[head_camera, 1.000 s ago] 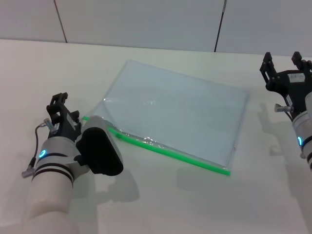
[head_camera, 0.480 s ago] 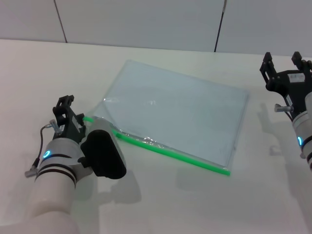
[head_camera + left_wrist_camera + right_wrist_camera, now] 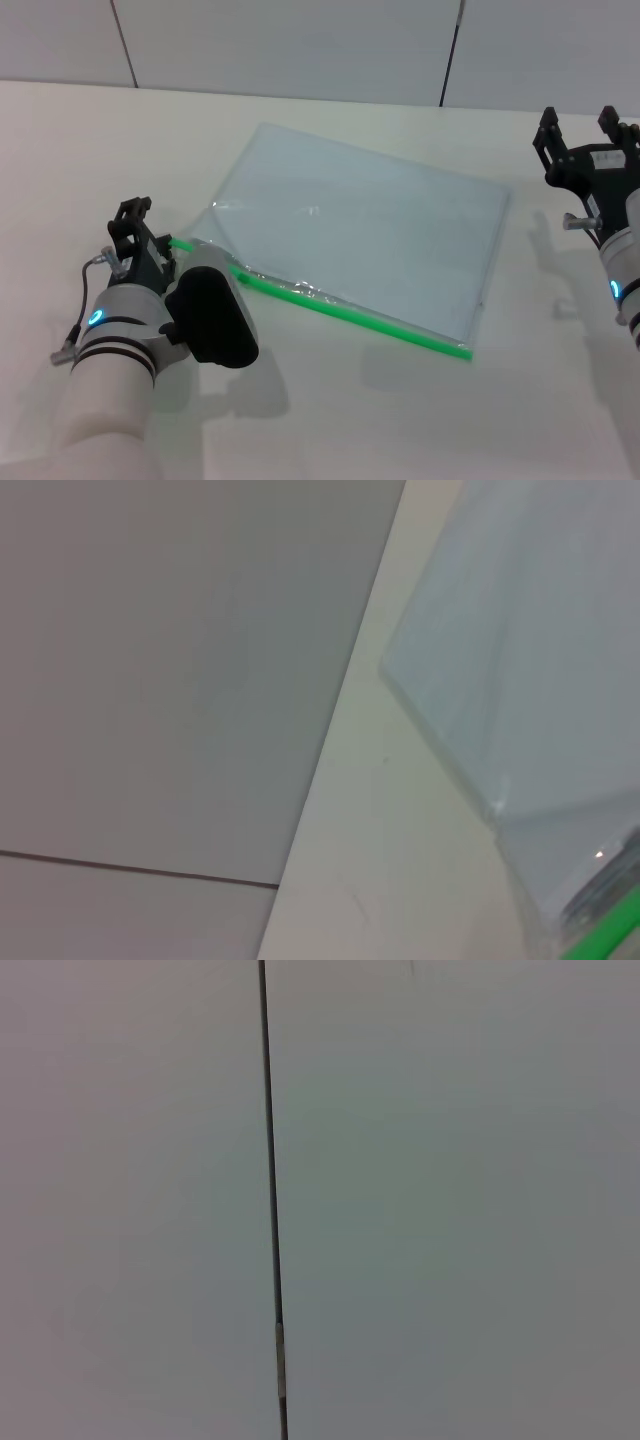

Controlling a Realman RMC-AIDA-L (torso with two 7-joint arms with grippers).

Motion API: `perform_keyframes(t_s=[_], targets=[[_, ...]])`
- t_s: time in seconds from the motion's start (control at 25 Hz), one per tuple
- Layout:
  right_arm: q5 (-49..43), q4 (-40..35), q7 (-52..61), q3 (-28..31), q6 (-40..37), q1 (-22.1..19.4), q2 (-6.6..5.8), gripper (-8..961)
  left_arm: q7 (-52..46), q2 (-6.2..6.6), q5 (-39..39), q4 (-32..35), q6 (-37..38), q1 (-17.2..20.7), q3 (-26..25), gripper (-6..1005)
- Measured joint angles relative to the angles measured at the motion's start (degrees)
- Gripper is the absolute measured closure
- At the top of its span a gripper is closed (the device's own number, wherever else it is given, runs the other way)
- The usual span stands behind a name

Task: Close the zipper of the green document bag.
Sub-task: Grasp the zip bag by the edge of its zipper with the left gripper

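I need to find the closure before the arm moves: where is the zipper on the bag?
In the head view the green zipper runs along the document bag's near long edge, from beside the left gripper toward the bag's near right corner.

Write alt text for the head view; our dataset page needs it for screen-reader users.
A flat translucent pale blue-grey plastic document bag lies on a white table, its bright green zipper strip along the near edge. The left tool sits at the strip's left end; the right tool hangs open, off the bag's right side.
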Motion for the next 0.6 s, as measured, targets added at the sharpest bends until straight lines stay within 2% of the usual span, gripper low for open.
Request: perform_keyframes(t_s=[0.6], targets=[[0.00, 0.00, -0.01, 0.00, 0.00, 0.00, 0.00, 260, 0.85, 0.00, 0.51, -0.15, 1.61, -0.20, 0.00, 415]])
